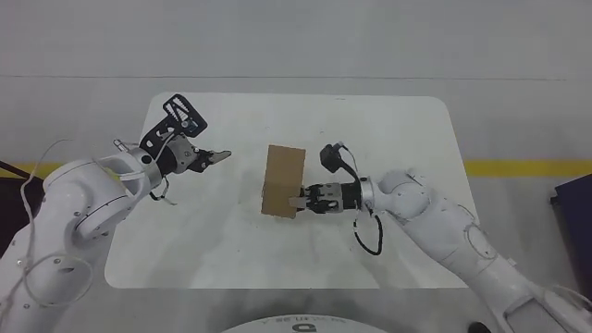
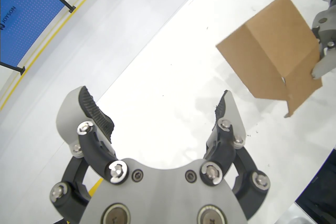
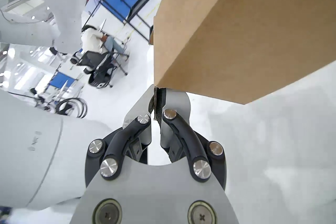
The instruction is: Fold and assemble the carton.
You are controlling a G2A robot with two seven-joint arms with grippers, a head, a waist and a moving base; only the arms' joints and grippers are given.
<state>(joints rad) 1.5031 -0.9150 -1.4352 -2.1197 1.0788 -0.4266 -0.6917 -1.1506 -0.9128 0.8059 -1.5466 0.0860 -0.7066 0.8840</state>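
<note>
Right gripper (image 3: 157, 101): right up against the carton (image 3: 223, 25), fingers nearly closed and pinching a thin cardboard edge at its lower corner. From the top it sits on the carton's right side (image 1: 305, 200), wrist pointing in at it.

Left gripper (image 2: 157, 107): wide open with nothing between the ribbed pads (image 2: 98, 114). It's off to the carton's left (image 1: 220, 156), a clear gap away, with the open jaws facing the carton.

Carton (image 1: 282, 178): plain brown cardboard, partly folded up. The left wrist view shows two panels meeting at a crease (image 2: 270, 57), and the whole thing sits tilted rather than square. It's between the two grippers, with only the right one touching it. Can't tell if any edge rests on the table, but there's a shadow under it.

Flap (image 2: 302, 96): a loose bit hanging off the carton's lower corner, on the side the right gripper has hold of.

Table (image 1: 388, 129): white with rounded corners, spreading out all around under the carton, which is roughly over its middle. A few tiny dark specks on it below the carton in the left wrist view (image 2: 170, 64).

Stripe (image 1: 518, 167): yellow line on the floor, well past the carton on the right gripper's side, beyond the table.
</note>
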